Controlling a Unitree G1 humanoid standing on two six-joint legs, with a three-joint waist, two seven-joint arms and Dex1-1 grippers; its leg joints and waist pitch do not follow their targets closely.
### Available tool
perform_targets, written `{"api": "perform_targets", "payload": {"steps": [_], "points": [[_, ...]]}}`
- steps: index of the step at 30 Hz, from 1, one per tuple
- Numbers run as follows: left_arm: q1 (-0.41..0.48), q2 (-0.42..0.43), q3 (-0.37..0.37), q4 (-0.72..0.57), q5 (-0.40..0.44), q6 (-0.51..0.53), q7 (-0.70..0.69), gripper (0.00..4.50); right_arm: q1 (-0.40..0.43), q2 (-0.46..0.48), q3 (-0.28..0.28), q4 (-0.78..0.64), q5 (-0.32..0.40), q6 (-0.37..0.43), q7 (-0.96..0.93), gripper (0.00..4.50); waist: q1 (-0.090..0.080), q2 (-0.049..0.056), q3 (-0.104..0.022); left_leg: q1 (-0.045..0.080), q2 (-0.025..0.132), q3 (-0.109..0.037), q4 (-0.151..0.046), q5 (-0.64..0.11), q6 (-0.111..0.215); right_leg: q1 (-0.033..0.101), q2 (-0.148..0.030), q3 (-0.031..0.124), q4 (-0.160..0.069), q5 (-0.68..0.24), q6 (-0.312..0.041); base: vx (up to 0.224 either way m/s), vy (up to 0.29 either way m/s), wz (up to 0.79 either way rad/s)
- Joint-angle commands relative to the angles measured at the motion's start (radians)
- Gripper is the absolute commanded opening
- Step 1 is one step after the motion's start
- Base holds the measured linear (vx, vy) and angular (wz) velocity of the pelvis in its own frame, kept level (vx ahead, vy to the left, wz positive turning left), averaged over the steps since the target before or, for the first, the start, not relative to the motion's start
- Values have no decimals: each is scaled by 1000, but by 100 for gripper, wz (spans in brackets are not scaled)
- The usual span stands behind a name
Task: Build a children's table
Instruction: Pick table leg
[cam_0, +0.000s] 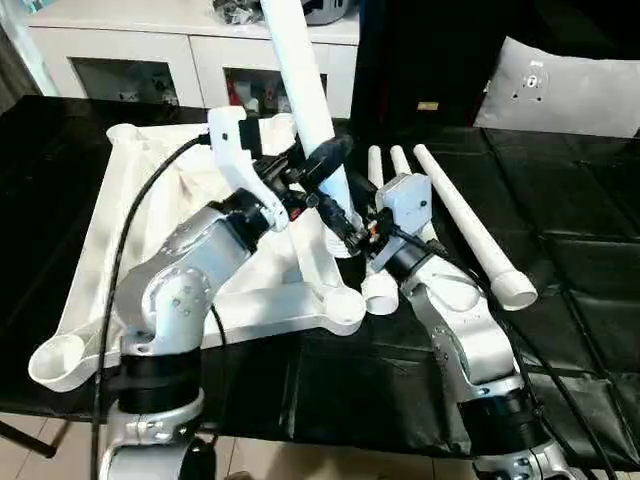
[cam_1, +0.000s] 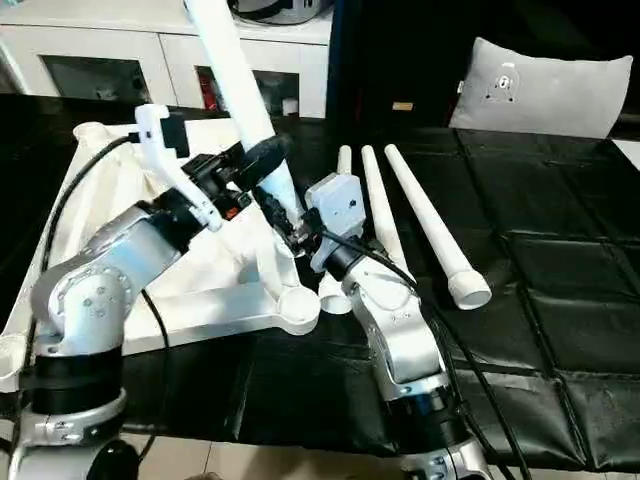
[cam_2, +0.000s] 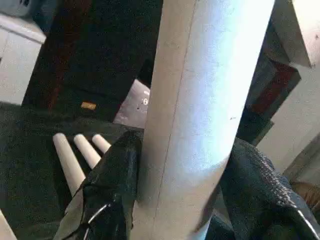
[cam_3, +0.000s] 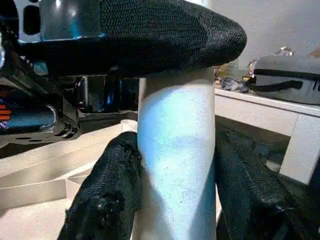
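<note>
White leg (cam_0: 300, 80) upright | left pincer (cam_0: 322, 165) clamps it | right pincer (cam_0: 350, 228) clamps below

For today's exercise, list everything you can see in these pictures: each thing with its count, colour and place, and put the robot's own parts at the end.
Tabletop: one, white, upside down on the black surface, left.
Upright leg: one, white, held tilted in the air by the tabletop's right side.
Loose legs: three, white, lying side by side right of the tabletop.
Black surface: one, black, under everything.
Pillow-like bag: one, grey-white, far right.
Cabinet: one, white, behind.
Left gripper: one, black fingers, closed on the upright leg, higher up.
Right gripper: one, black fingers, closed on the upright leg near its base.
</note>
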Motion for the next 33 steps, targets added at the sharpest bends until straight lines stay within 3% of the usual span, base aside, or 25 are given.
{"api": "perform_targets", "payload": {"steps": [1,3,8,11,25,28,33], "points": [[-27,4,8,11,-4,7,16,226,-19,-2,-9,4,-2,7,-8,186,1,3,-66,2,50,-14,-66,-32,28,62,-85,57,-70,114,-221,0,0,0],[-23,20,-6,11,14,1,6,226,-21,-4,-8,8,-5,11,-13,186,1,4,-65,3,50,-14,-67,-38,29,61,-86,58,-71,104,-219,0,0,0],[-1,100,-132,-14,153,-102,-77,220,-24,-8,-8,11,-5,22,-18,186,1,5,-65,4,53,-16,-69,-35,27,60,-87,57,-71,91,-204,0,0,0],[6,120,-160,-16,189,-145,-86,195,-22,-8,-10,18,-3,22,-20,186,0,7,-66,5,53,-15,-69,-30,21,61,-88,58,-69,110,-211,0,0,0],[4,200,-250,-18,341,-357,-155,188,-10,-10,-1,49,11,-1,-1,186,0,7,-66,5,54,-15,-70,-44,6,61,-89,58,-68,109,-211,0,0,0],[4,200,-254,-19,340,-368,-165,188,-9,-10,1,53,11,-5,1,186,0,7,-67,5,54,-14,-70,-38,5,61,-89,58,-66,124,-214,0,0,0],[7,103,-161,-21,165,-189,-103,188,-14,-12,3,56,9,-8,-2,186,-1,5,-66,5,52,-11,-68,-42,1,62,-88,58,-64,131,-235,0,0,0]]}}
